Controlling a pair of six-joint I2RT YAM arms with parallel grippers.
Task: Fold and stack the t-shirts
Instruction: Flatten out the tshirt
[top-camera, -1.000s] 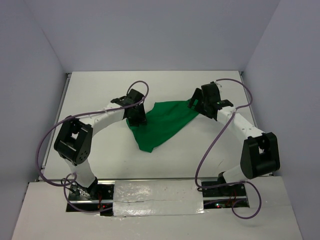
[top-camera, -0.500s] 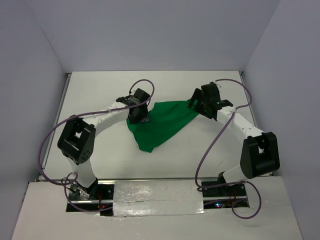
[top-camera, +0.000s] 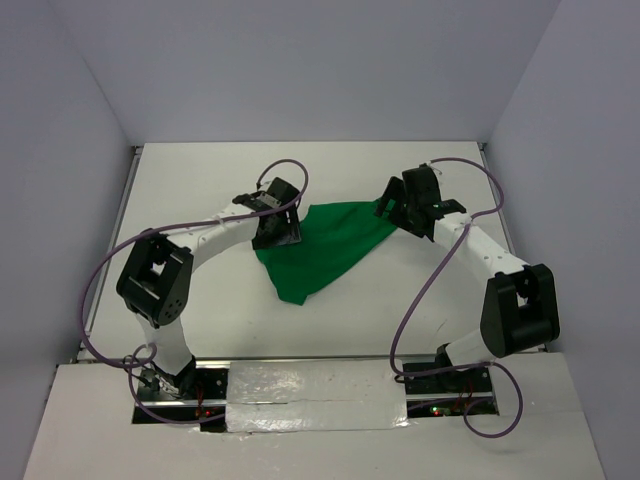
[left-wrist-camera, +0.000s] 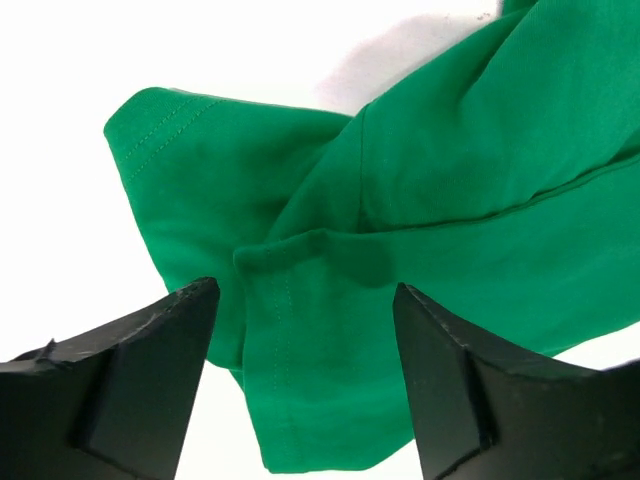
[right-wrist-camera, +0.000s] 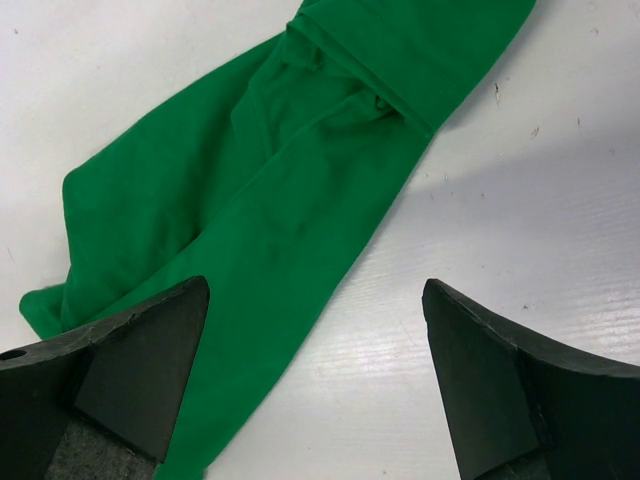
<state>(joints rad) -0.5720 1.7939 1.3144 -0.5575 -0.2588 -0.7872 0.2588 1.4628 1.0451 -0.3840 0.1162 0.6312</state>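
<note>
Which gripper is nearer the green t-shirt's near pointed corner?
Left. The left gripper hovers over the t-shirt at its left edge; the right gripper is at its far right end.

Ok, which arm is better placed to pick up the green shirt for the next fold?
Left, probably. The left gripper stands open close over the t-shirt, a hemmed fold lying between its jaws. The right gripper, also open, sits higher, half over bare table.

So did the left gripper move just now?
Yes. The left gripper slid a little to the right over the shirt, farther from the table's left edge.
</note>
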